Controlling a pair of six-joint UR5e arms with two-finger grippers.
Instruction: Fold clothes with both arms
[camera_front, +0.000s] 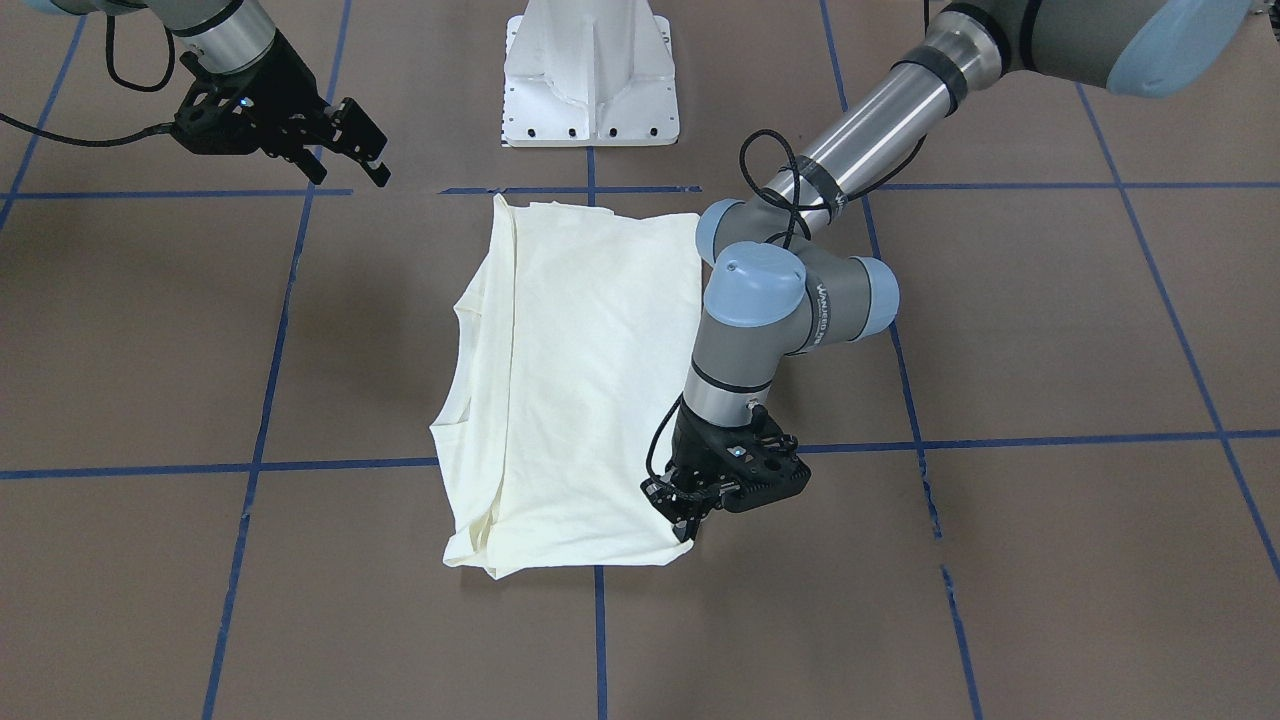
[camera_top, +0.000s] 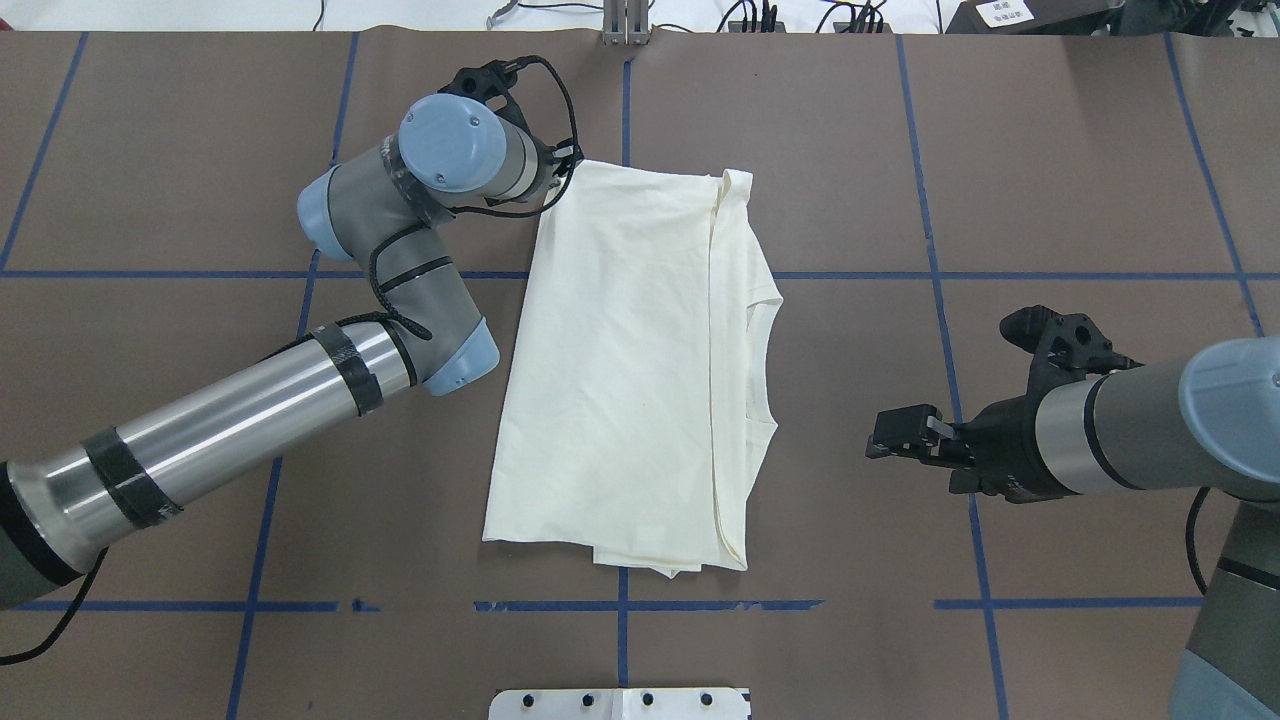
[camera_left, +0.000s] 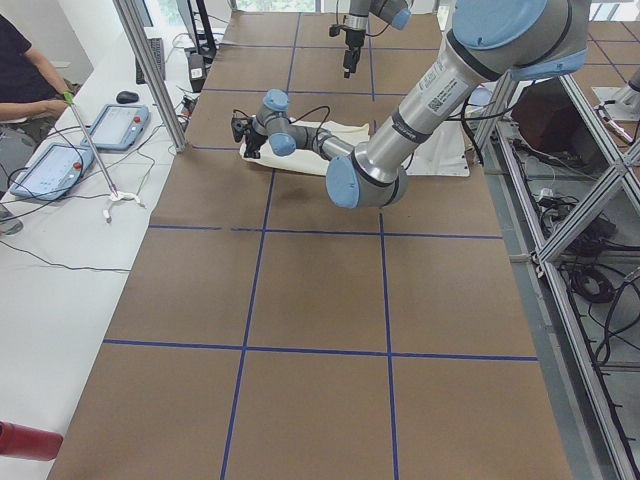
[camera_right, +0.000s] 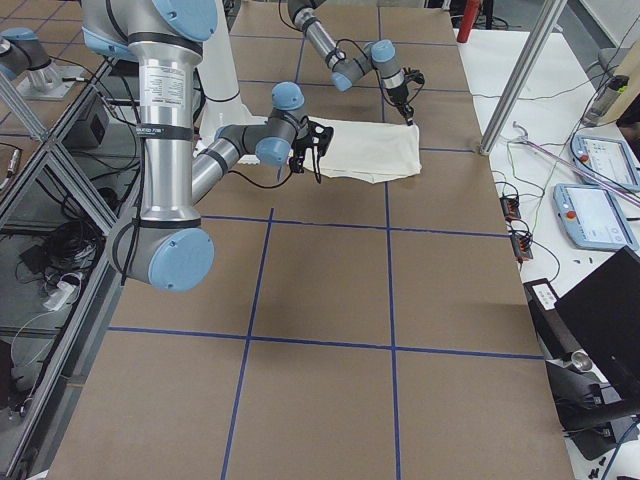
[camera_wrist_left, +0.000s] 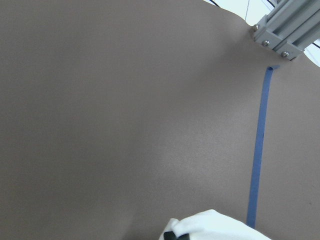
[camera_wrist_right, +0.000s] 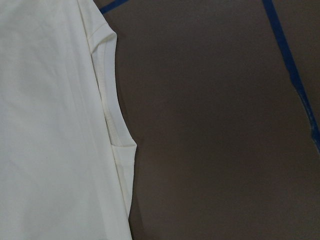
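Around the work we see a white pedestal base (camera_front: 590, 75) at the robot's edge, an aluminium post (camera_left: 150, 75), and a tablet-like pendant (camera_left: 50, 170) on the white strip beside the tabletop (camera_front: 1050, 330), where a person (camera_left: 25, 70) is. The left arm (camera_front: 780, 300) bends over the T-shirt (camera_front: 580, 380), hiding part of one long edge. The T-shirt lies folded lengthwise, plain cream side up, mid-tabletop. The left hand (camera_front: 688, 520) is closed on its far corner. The right hand (camera_front: 345, 165) hangs wide, well apart from the cloth. The surface is brown, gridded with blue tape lines (camera_front: 600, 620).
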